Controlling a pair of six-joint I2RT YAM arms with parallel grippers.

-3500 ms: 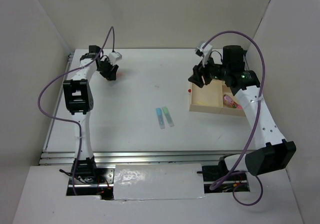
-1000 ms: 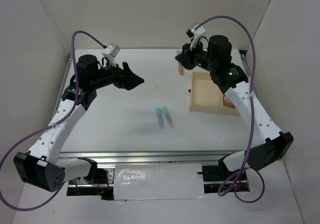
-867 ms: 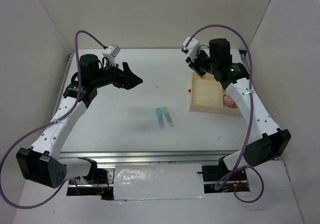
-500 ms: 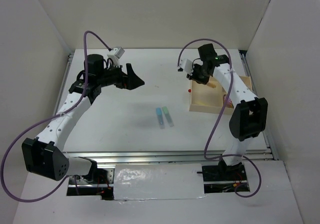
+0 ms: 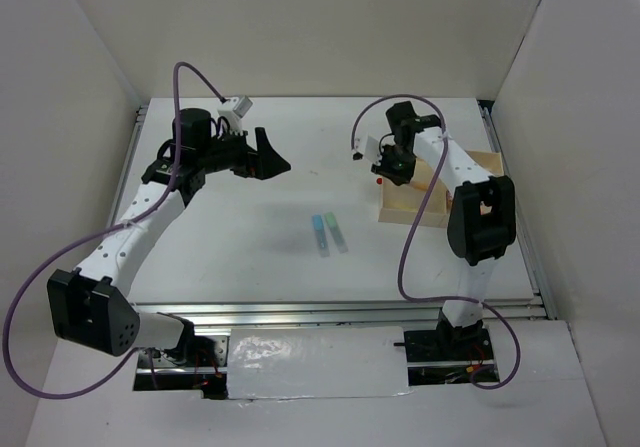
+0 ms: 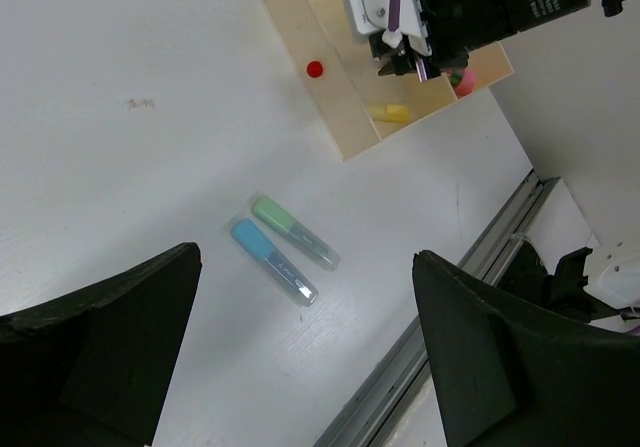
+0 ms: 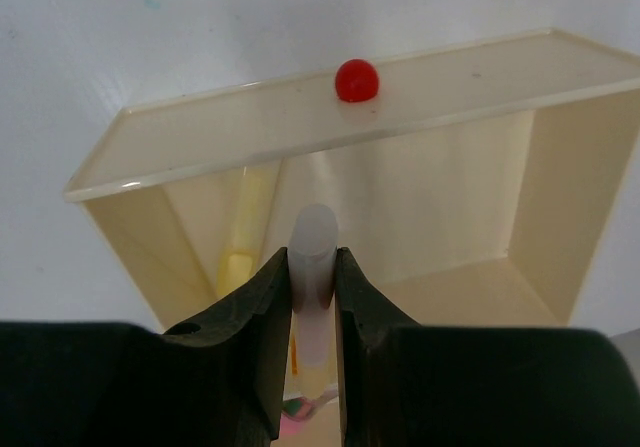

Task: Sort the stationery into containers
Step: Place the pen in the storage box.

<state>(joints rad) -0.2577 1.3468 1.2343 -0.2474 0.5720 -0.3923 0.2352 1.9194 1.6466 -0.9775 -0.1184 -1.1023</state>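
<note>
Clamping a mostly hidden stick (image 7: 314,239), the right end effector (image 7: 313,267) hangs over the tray (image 7: 250,127); the left end effector (image 5: 272,155) gapes empty.

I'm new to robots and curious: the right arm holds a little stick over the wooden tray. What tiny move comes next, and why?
Probably open the fingers, perhaps after lowering slightly. The right gripper is shut on a stick, which hangs over the tray compartment where a yellow stick already lies, so letting go should drop it inside.
</note>
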